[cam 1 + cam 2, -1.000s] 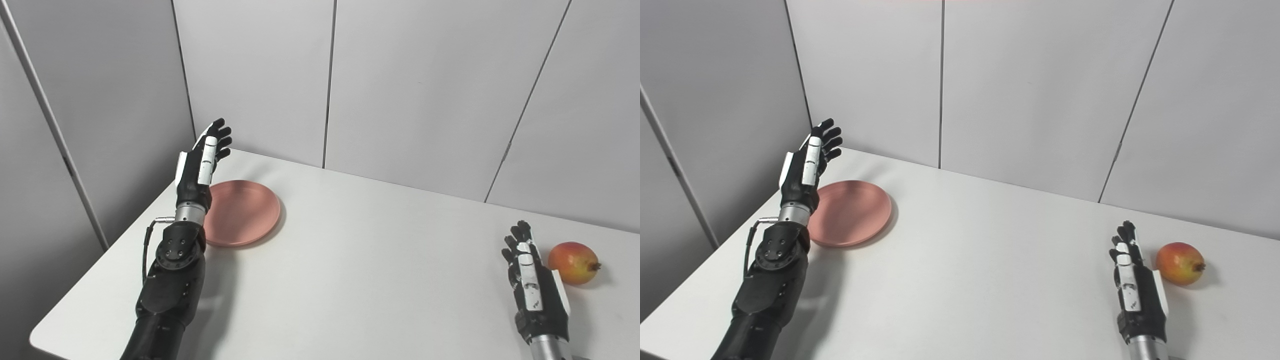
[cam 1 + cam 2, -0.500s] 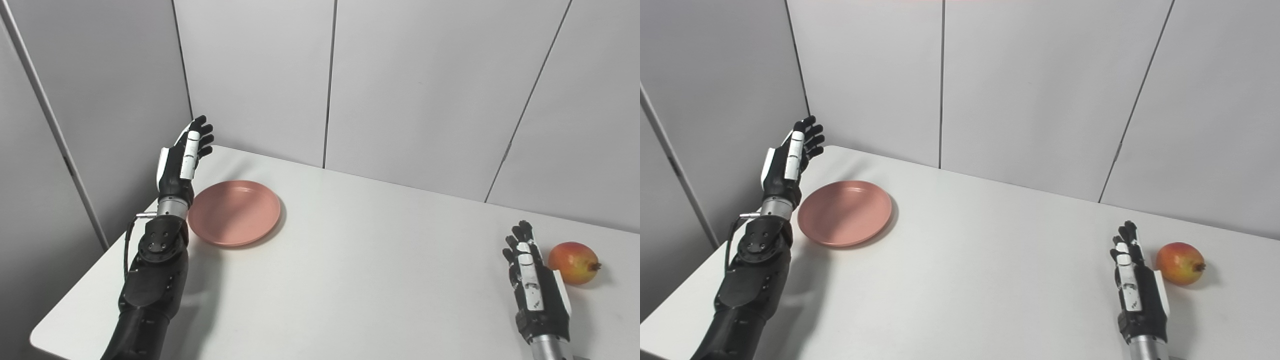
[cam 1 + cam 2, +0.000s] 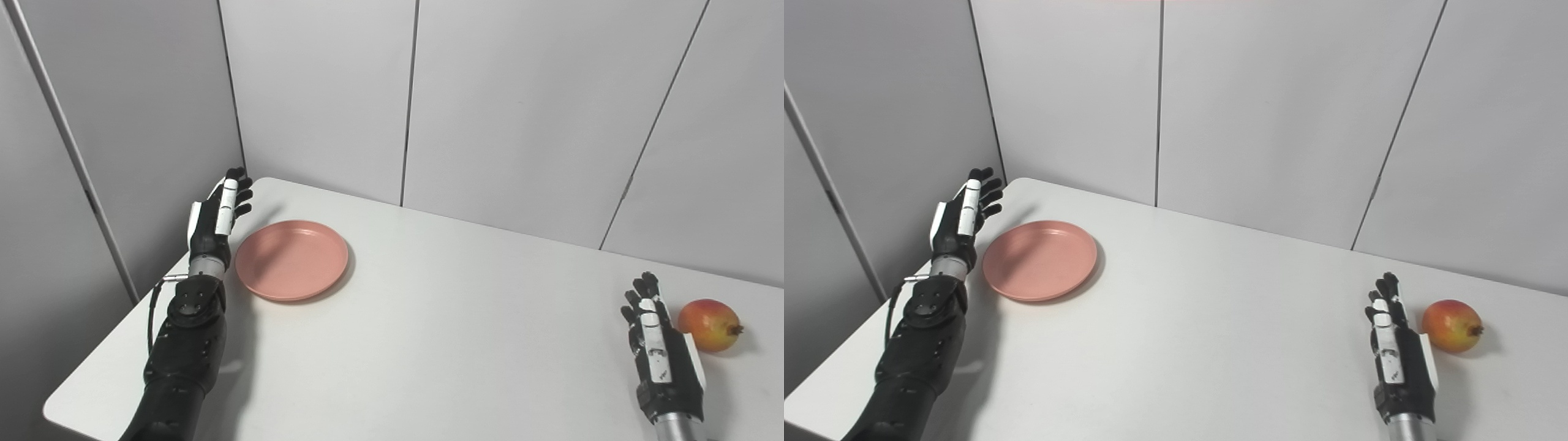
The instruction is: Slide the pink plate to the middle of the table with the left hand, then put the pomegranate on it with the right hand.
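Main worry from where I'm sitting: the round pink plastic plate [image 3: 291, 260] sits near the far-left corner of the white table [image 3: 429, 331], and my left hand [image 3: 214, 219] is parked just beside its left rim, up off the tabletop by the look of it. If I come down too high on the rim, I reckon the plate tips or skates off crooked instead of sliding toward the middle. Push too fast and it could overshoot.

Left hand is released, holding nothing, fingers straight and a bit spread, set on edge with the palm toward the plate and fingertips pointing at the back wall.

Right hand [image 3: 1399, 361] is also empty, fingers extended, low over the table just beside the reddish-yellow pomegranate [image 3: 1451, 325], not touching it.
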